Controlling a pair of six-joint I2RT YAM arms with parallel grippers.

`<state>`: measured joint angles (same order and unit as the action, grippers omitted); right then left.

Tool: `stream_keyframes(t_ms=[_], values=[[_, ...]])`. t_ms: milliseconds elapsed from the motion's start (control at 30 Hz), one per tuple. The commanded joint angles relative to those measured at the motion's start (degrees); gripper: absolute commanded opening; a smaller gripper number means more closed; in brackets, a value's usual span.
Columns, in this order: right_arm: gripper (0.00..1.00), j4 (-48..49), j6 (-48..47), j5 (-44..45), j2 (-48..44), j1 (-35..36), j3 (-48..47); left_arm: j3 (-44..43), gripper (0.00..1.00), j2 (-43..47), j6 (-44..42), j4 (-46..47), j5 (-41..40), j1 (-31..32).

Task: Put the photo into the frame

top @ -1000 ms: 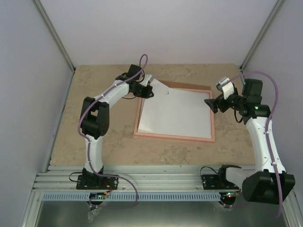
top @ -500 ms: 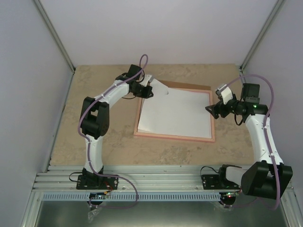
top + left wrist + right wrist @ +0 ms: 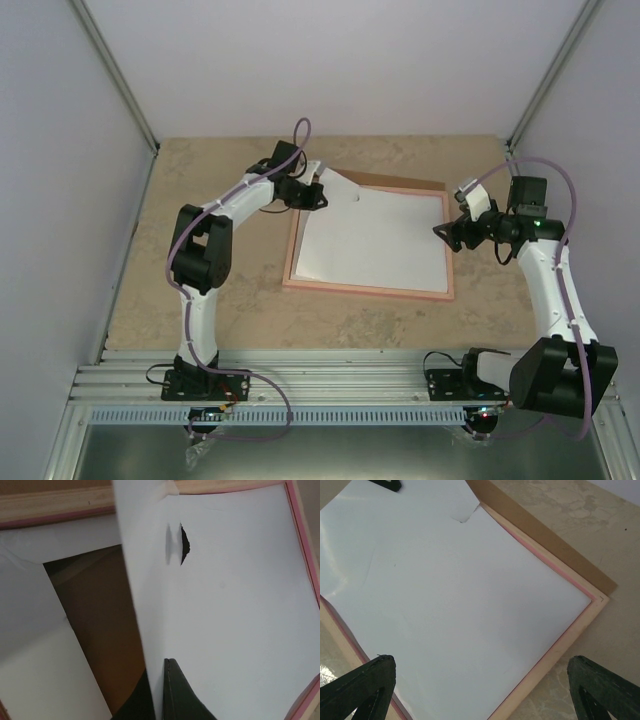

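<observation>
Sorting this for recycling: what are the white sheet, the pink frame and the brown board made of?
The white sheet looks like thin, slightly glossy paper: it bends and shows a small tear. The frame is probably wood, with a pink inner edge and a pale, unpainted-looking back. The brown board is flat matte cardboard or fibreboard; I can't tell which.

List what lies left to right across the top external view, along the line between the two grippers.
left gripper, shut on a raised corner → photo, white back up → right gripper, open. The frame surrounds the photo, so it has no single place in this order.
</observation>
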<state>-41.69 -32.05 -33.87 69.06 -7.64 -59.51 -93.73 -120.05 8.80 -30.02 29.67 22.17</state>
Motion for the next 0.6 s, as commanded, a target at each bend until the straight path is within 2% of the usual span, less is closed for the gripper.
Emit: stream_keyframes(t_ms=[0, 400, 467, 567], values=[[0.94, 0.0, -0.5, -1.2, 0.0, -0.3, 0.5, 0.5, 0.1, 0.8, 0.6, 2.3, -2.9, 0.5], [0.94, 0.6, 0.6, -1.6, 1.5, -0.3, -0.1, 5.3, 0.7, 9.6, -3.1, 2.8, -18.5, 0.5], [0.94, 1.0, 1.3, -1.7, 2.2, -0.3, -0.2, 6.2, 0.75, 11.5, -4.1, 3.0, -21.1, 0.5], [0.94, 1.9, 2.0, -1.9, 3.2, -0.3, -0.2, 8.8, 0.76, 14.6, -5.8, 4.1, -23.4, 0.5]])
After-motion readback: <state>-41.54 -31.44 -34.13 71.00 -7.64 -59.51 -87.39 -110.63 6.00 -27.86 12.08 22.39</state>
